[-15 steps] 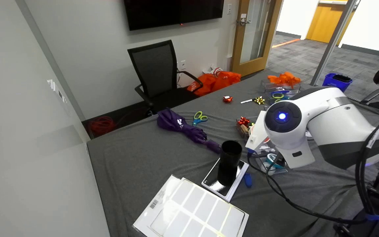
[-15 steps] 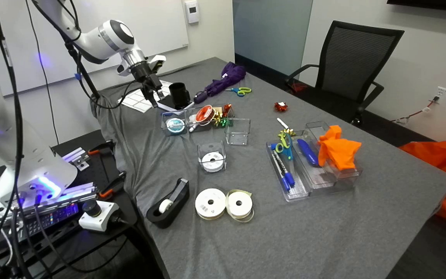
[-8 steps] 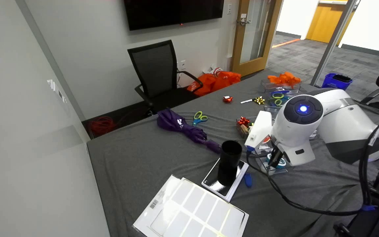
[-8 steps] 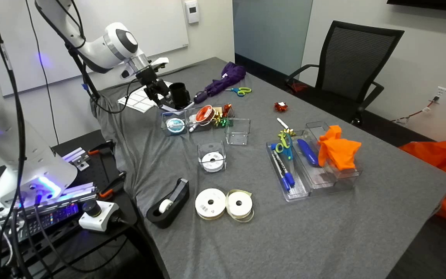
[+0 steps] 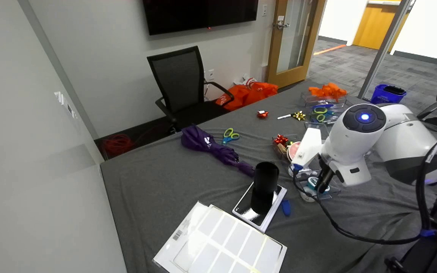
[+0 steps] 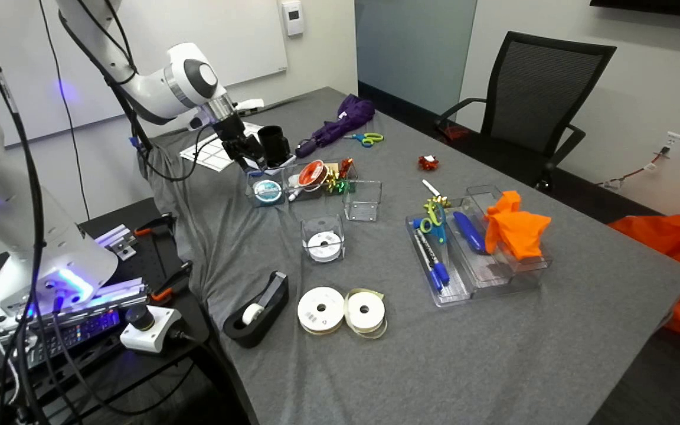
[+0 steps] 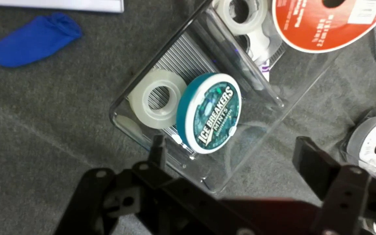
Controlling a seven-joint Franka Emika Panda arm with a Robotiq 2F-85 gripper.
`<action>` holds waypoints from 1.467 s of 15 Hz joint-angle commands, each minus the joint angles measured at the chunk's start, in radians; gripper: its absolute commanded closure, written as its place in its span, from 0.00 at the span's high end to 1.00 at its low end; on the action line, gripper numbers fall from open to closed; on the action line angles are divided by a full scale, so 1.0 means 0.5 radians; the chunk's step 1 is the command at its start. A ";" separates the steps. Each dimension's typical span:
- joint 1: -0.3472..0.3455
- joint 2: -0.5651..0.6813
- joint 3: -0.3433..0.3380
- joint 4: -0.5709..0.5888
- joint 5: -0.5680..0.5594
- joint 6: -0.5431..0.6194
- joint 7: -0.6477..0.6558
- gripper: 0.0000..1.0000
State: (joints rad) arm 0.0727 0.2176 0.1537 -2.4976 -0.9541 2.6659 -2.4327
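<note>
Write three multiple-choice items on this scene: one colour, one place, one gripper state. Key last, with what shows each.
1. What colour is the closed umbrella?
A) orange
B) purple
C) green

2. Where is the round mint tin?
A) on the umbrella
B) under the umbrella
C) in a clear bin

3. How does the gripper stand?
A) open, holding nothing
B) shut on the mint tin
C) shut, holding nothing

Key:
1 B: its purple cloth shows in both exterior views.
2 C: the wrist view shows it inside the walls of the clear bin, beside a tape roll.
3 A: the wrist view shows the jaws wide apart, with nothing gripped.
</note>
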 commanded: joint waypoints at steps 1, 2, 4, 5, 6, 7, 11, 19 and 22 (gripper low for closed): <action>-0.070 0.024 -0.072 -0.068 -0.139 0.361 0.006 1.00; -0.074 0.041 -0.094 -0.066 -0.161 0.412 0.001 1.00; -0.083 0.080 -0.130 -0.053 -0.202 0.481 0.004 1.00; -0.083 0.104 -0.146 -0.042 -0.210 0.495 0.008 1.00; -0.086 0.130 -0.156 -0.035 -0.206 0.510 0.005 1.00; -0.085 0.161 -0.166 -0.028 -0.199 0.516 0.005 1.00; -0.073 0.258 -0.202 0.012 -0.218 0.541 0.030 1.00; -0.068 0.342 -0.257 0.086 -0.214 0.614 0.043 1.00; -0.071 0.366 -0.268 0.114 -0.192 0.617 0.048 0.99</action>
State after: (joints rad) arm 0.0429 0.3722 0.0342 -2.4634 -1.0340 2.9358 -2.4227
